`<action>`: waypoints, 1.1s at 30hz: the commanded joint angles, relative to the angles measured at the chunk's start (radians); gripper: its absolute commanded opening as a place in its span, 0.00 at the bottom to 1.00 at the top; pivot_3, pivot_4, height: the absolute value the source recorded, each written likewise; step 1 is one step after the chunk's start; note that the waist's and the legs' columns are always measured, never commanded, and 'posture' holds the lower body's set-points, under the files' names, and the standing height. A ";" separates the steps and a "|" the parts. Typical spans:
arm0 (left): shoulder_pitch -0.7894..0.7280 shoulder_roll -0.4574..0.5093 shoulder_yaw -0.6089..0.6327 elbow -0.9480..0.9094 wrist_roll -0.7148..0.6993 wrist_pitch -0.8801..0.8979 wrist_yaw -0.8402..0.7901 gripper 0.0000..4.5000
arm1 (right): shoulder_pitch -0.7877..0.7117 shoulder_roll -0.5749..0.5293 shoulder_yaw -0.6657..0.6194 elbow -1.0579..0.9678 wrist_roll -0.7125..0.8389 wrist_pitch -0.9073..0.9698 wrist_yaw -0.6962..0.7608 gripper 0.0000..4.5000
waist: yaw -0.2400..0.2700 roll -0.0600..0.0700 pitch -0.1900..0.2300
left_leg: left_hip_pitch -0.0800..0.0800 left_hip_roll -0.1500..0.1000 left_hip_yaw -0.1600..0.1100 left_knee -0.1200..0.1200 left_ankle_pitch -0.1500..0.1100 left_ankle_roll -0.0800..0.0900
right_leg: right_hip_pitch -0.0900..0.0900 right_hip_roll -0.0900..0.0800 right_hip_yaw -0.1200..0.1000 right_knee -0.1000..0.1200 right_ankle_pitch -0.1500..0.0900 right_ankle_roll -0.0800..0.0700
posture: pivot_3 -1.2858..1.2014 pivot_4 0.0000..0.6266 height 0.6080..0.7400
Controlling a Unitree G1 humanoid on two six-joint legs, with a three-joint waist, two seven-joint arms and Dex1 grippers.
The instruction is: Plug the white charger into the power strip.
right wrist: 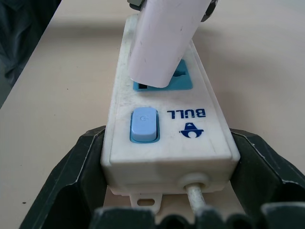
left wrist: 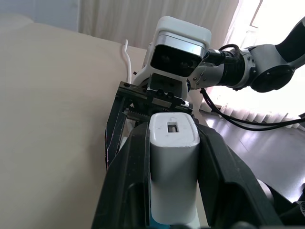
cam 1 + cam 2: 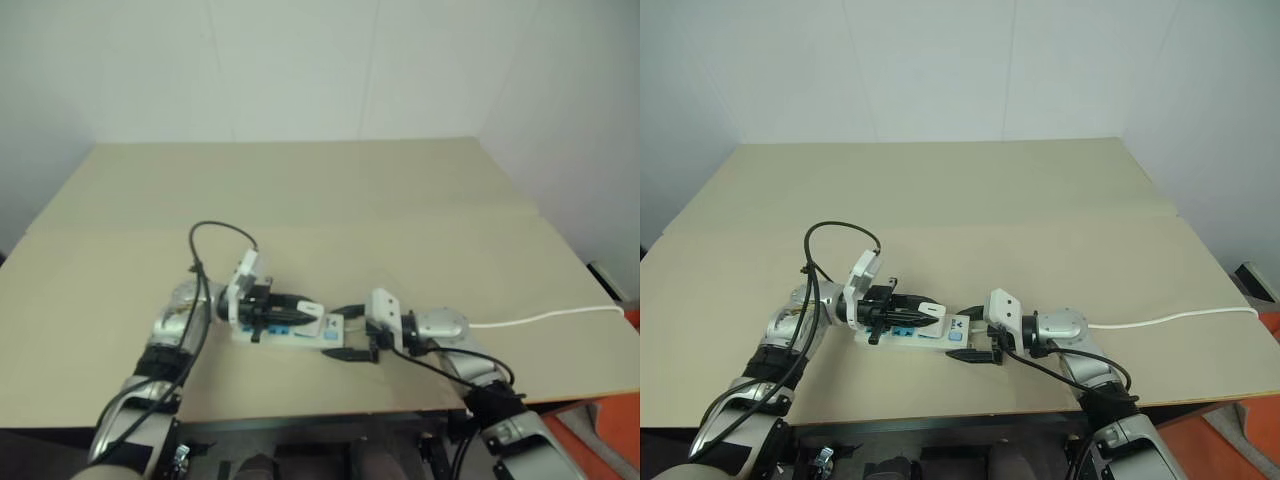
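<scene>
On the beige desk (image 3: 1040, 190) lie 1 power strip (image 1: 167, 129) and 1 white charger (image 2: 172, 171), with 2 pincers at work. The left pincer (image 3: 925, 312) is clamped on the white charger, holding it tilted over a blue socket face (image 1: 183, 81) beside the strip's 1 blue switch (image 1: 144, 125). The right pincer (image 1: 167, 167) has its 2 black fingers (image 1: 71, 176) straddling the strip's cord end, pressed against both sides. A thin white cord (image 3: 1170, 318) trails toward the desk's right edge.
</scene>
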 commanded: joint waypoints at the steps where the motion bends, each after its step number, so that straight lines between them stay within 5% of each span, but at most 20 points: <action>1: 0.007 0.004 -0.001 0.010 0.007 -0.020 -0.021 0.22 | 0.013 -0.007 0.026 -0.011 -0.029 -0.018 0.007 0.76 | 0.000 0.000 0.000 | 0.000 0.000 0.000 0.000 0.000 0.000 | 0.000 0.000 0.000 0.000 0.000 0.000 | 0.52 0.24 1.00; 11: 0.098 0.075 -0.014 -0.042 -0.045 -0.122 -0.034 0.22 | 0.036 -0.016 0.017 -0.023 -0.006 -0.059 0.026 0.76 | -0.002 0.000 0.000 | 0.000 0.001 0.000 -0.002 0.000 0.000 | -0.001 0.000 0.000 -0.001 0.000 0.000 | 0.52 0.24 1.00; 24: 0.115 0.046 -0.042 0.041 0.037 -0.277 -0.018 0.22 | 0.052 -0.015 0.015 -0.036 -0.003 -0.075 0.013 0.76 | 0.003 0.000 -0.004 | 0.001 0.000 0.000 -0.002 0.000 0.000 | 0.001 0.000 0.000 -0.002 0.000 0.000 | 0.52 0.24 1.00; 33: 0.130 0.053 -0.061 0.096 0.061 -0.278 0.007 0.22 | 0.054 -0.019 0.014 -0.034 -0.016 -0.080 -0.001 0.76 | 0.009 0.000 -0.007 | 0.016 0.001 0.000 -0.007 0.000 0.000 | 0.017 0.000 -0.001 -0.008 -0.005 0.007 | 0.52 0.24 1.00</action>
